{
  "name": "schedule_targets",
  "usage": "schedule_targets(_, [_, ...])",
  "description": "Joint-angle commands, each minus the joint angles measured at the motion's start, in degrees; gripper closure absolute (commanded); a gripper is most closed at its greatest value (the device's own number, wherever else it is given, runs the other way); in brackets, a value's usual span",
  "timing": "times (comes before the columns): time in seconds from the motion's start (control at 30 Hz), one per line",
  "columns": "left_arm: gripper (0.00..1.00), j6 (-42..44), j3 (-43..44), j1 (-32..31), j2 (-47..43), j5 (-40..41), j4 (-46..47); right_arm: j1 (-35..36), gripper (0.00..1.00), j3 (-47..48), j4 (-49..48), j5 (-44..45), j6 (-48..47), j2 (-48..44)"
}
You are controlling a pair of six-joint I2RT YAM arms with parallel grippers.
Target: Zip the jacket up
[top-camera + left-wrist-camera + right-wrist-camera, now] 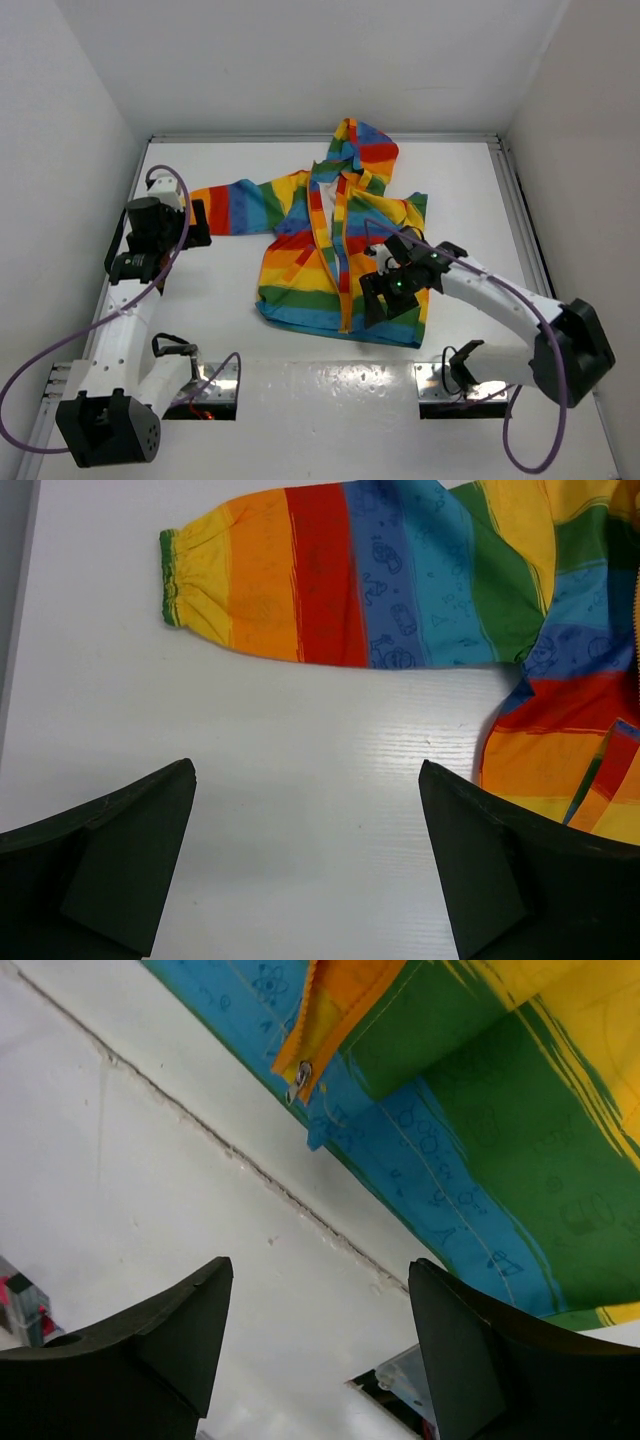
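The rainbow-striped hooded jacket (pixel 300 255) lies flat, front up, in the middle of the table, hood toward the back. Its orange zipper (pixel 345 285) runs down the front; the top is parted and shows cream lining (pixel 325 215). My left gripper (pixel 200 223) is open and empty, beside the cuff of the outstretched sleeve (pixel 300 575); in the left wrist view the gripper (pixel 305 780) is over bare table. My right gripper (pixel 385 303) is open and empty above the hem. In the right wrist view the gripper (pixel 320 1270) is just short of the blue hem (pixel 420 1150) and the metal zipper end (pixel 300 1075).
White walls close in the table on three sides, with a metal rail (pixel 520 200) along the right. A seam (pixel 230 1150) crosses the tabletop near the hem. Two openings with the arm mounts (pixel 205 392) (pixel 465 388) sit at the near edge.
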State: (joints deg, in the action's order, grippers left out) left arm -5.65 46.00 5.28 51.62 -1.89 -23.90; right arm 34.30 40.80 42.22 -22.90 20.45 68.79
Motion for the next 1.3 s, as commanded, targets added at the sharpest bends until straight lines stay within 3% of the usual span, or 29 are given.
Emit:
schedule_targets(0.0, [0.0, -4.6, -0.9, 0.6, -1.3, 1.2, 0.6, 0.9, 0.29, 3.3, 0.4, 3.7, 7.0, 4.6])
schedule_targets(0.23, [0.0, -7.1, -2.1, 1.2, -1.9, 2.3, 0.6, 1.1, 0.29, 6.2, 0.0, 2.3, 15.8, 11.7])
schedule_targets(0.53, [0.0, -7.1, -3.2, 1.2, -1.9, 1.7, 1.8, 2.1, 0.4, 6.0, -1.5, 2.0, 26.9, 17.9])
schedule_targets(1.27, [0.0, -6.0, -4.9, 1.2, -2.4, 0.3, 2.8, 3.4, 0.47, 11.1, -5.0, 2.2, 28.5, 29.5])
